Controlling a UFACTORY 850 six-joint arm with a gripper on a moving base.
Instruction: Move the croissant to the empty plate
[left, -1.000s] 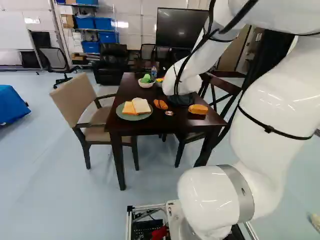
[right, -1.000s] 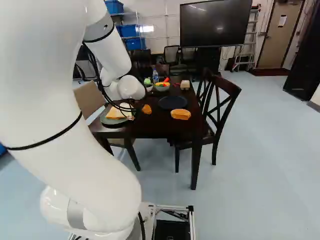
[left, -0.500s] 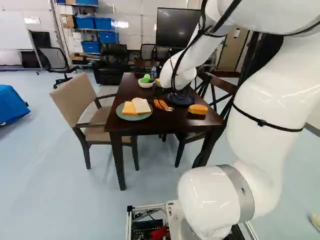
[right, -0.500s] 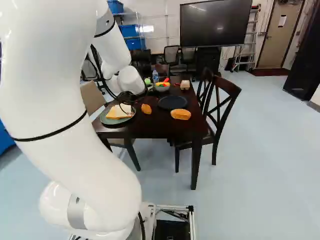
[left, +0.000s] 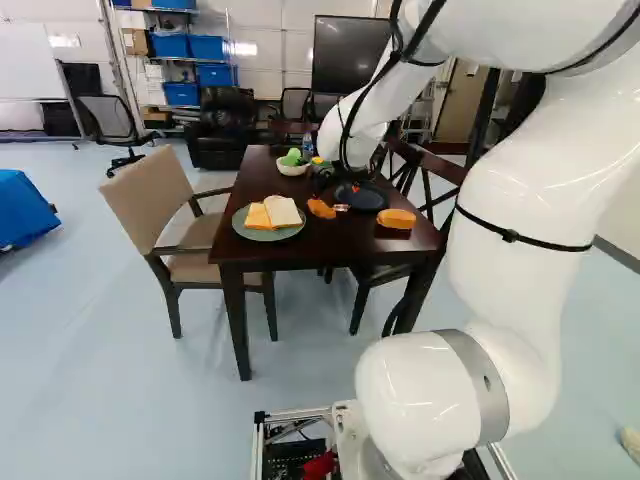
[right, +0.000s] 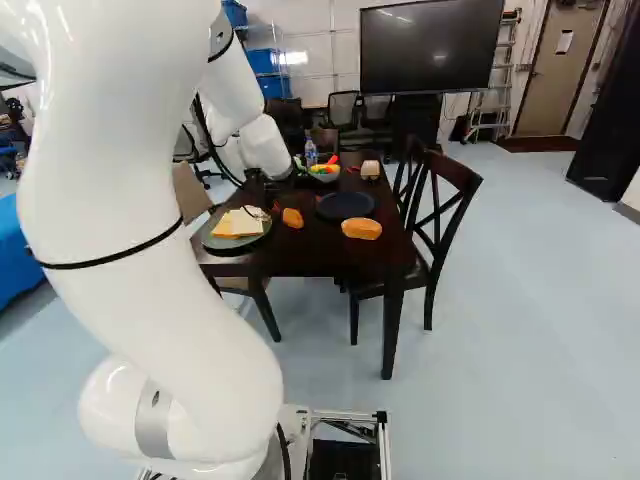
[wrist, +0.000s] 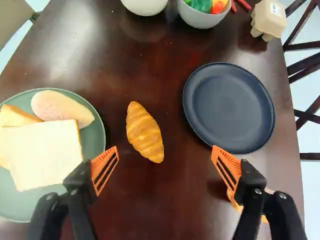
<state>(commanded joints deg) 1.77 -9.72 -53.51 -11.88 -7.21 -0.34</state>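
The gripper (left: 330, 184) hangs low over the table in the left base view. Seen from the wrist, the gripper (wrist: 164, 153) stands wide open, with nothing between its orange pads. An orange-brown croissant (wrist: 144, 132) lies on the dark wood just ahead of the gap between the fingertips, touching neither. A dark blue plate (wrist: 228, 107), bare on top, lies ahead of the finger on the far side from the green plate. That green plate (wrist: 99, 131) holds white bread (wrist: 45, 152) and a bun (wrist: 61, 108), close by the other finger.
An orange loaf (right: 361, 229) lies near the table's front edge. Beyond the plates stand a white bowl (wrist: 145, 4), a grey bowl of colourful items (wrist: 204, 18) and an egg carton (wrist: 268, 20). A beige armchair (left: 160, 195) and a dark wooden chair (right: 448, 205) flank the table.
My arm has shifted left in the left base view, uncovering more of the dark plate there. The base and the food have stayed put. The gripper has remained open.
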